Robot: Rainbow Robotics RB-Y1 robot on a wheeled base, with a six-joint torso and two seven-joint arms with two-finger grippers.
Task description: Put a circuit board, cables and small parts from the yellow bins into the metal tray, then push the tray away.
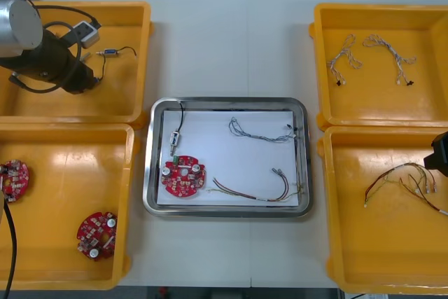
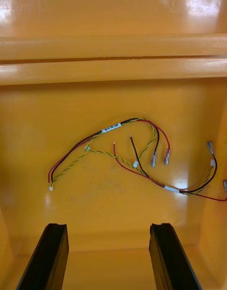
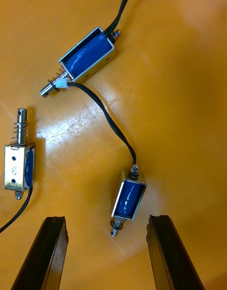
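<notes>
Left gripper (image 3: 106,219), spread, over 3 small metal parts (image 3: 128,201), upper-left yellow bin (image 1: 120,90). Right gripper (image 2: 108,226), spread, over lower-right cables (image 2: 111,126).

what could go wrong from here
1. The left gripper hangs open over a small metal part whose black cable runs up against a second part. Lifting one may drag the other along.
2. Under the open right gripper, the red and yellow cables lie crossed over each other in the yellow bin. A grasp there could bring up more than one.
</notes>
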